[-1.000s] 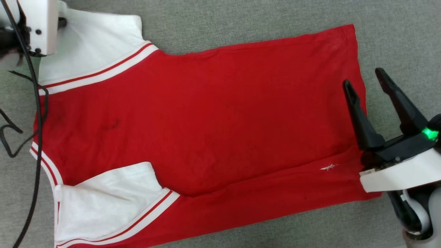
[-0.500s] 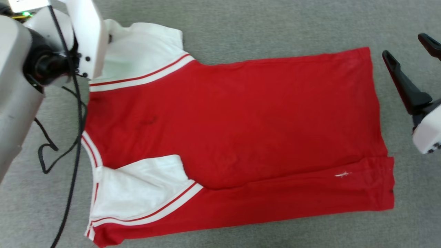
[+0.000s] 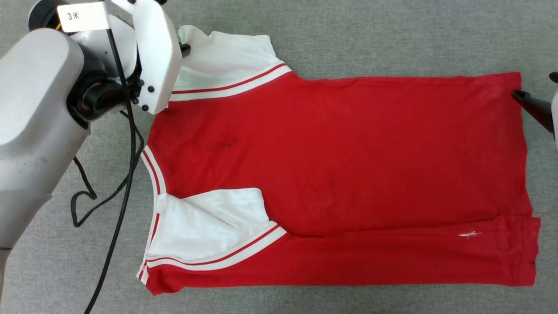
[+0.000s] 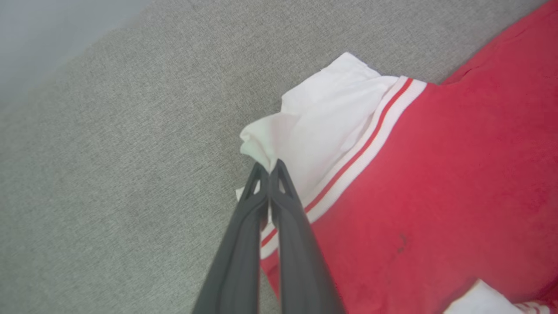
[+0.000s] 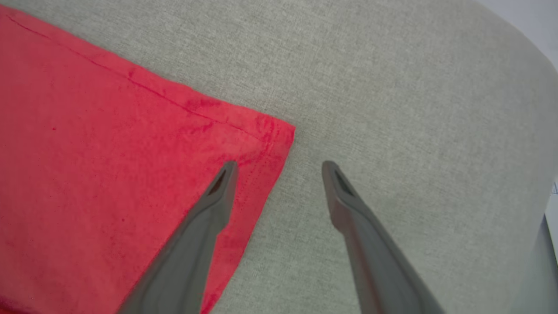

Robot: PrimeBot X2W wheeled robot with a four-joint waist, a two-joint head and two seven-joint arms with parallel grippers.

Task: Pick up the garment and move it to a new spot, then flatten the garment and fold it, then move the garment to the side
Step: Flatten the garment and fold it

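Left gripper (image 4: 269, 168), fingers pressed together, pinches the far white sleeve (image 3: 226, 56) of the garment (image 3: 340, 152), which lies spread on the grey fabric surface (image 3: 392, 39) with its near long edge folded over. Right gripper (image 5: 279, 168) is spread at the far hem corner, one finger over red cloth, the other over bare surface.

Open grey surface (image 3: 392, 35) all round the garment (image 3: 340, 165), bar a black cable (image 3: 130, 165) in loops beside its collar.
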